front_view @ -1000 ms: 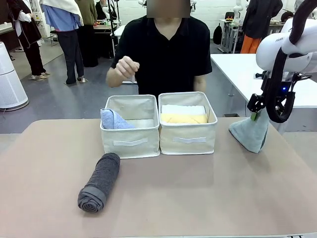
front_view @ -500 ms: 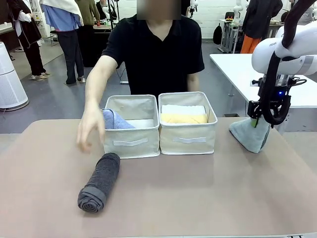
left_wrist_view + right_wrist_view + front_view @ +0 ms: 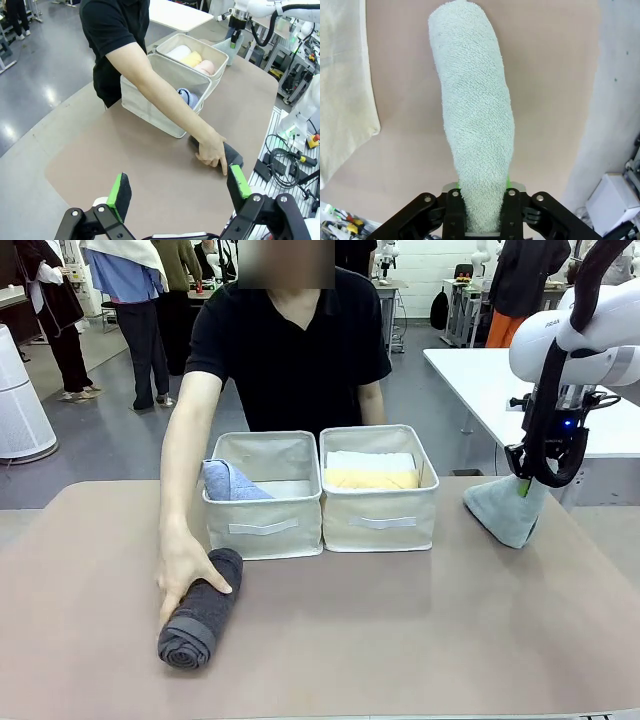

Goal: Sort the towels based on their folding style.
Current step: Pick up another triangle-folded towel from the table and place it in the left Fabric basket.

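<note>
Leaning across from the far side, the person has a hand (image 3: 186, 578) around the middle of the dark grey rolled towel (image 3: 192, 628). This towel lies on the table (image 3: 420, 640) just in front of the left fabric bin (image 3: 265, 532), its spiral end turned toward the robot's side.

Inside that bin, against its left wall, sits the lavender-blue towel (image 3: 228, 483). The right fabric bin (image 3: 380, 525), touching the first, holds the white rolled towel (image 3: 370, 460) and the yellow rolled towel (image 3: 370, 479) side by side. From the left wrist, the pink rolled towel (image 3: 205, 67) shows next to the yellow one.

Over on the right, clear of the bins, the right tool (image 3: 522, 486) pinches the narrow tip of the pale grey-green towel (image 3: 503, 512). The towel widens downward, with its broad end at the table surface.

The left tool (image 3: 179, 187) hangs above the table's left side, its green-padded fingers (image 3: 120, 190) spread wide with nothing between them.
</note>
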Controlling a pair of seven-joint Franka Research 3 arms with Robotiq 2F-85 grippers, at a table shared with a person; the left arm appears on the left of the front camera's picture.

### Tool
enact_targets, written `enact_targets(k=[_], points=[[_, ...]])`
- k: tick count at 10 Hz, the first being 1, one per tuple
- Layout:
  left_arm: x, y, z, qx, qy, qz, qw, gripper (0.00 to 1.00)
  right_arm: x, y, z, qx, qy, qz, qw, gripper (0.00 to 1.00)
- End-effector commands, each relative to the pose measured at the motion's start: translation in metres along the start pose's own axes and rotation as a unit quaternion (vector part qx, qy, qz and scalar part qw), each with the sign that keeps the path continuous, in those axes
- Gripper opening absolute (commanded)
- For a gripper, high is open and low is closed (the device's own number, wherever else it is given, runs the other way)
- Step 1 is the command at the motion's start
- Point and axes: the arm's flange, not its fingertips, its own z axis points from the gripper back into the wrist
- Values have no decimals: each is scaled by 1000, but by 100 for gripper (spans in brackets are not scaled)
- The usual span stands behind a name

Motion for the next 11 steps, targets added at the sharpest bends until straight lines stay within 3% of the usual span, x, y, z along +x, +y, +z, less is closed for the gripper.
enact_targets(k=[1, 4, 5, 8, 11], points=[[-1, 0, 1, -4, -3, -14, 1000, 100, -1, 0, 4, -5, 4, 6, 1000, 0], [-1, 0, 1, -4, -3, -14, 1000, 100, -11, 3, 15, 2, -2, 19, 1000, 0], [-1, 0, 1, -4, -3, -14, 1000, 100, -26, 10, 30, 8, 11, 37, 999, 18], [-1, 0, 1, -4, -3, -14, 1000, 100, -88, 37, 100, -35, 25, 102, 994, 18], [-1, 0, 1, -4, -3, -14, 1000, 100, -131, 66, 157, -51, -18, 136, 989, 18]])
